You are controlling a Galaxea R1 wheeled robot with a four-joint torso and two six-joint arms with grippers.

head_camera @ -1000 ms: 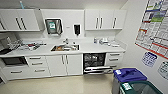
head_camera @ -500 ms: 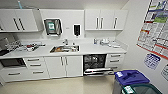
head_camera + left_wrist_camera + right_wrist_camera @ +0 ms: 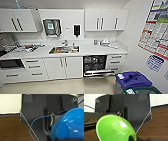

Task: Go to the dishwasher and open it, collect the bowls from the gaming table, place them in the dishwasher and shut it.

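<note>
Evidently on the delivery leg, with a blue bowl (image 3: 70, 125) gripped at the left wrist and a green bowl (image 3: 115, 129) at the right, the robot needs to close on the dishwasher (image 3: 96, 66), open right of the sink (image 3: 64, 49).

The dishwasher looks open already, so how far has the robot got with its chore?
Done: the dishwasher stands open under the counter, its door folded down. In hand: a blue bowl shows close up at the left wrist and a green bowl at the right wrist, so two bowls appear to be collected and on their way. Left: neither bowl is in the dishwasher yet, and its door is not yet closed.
</note>
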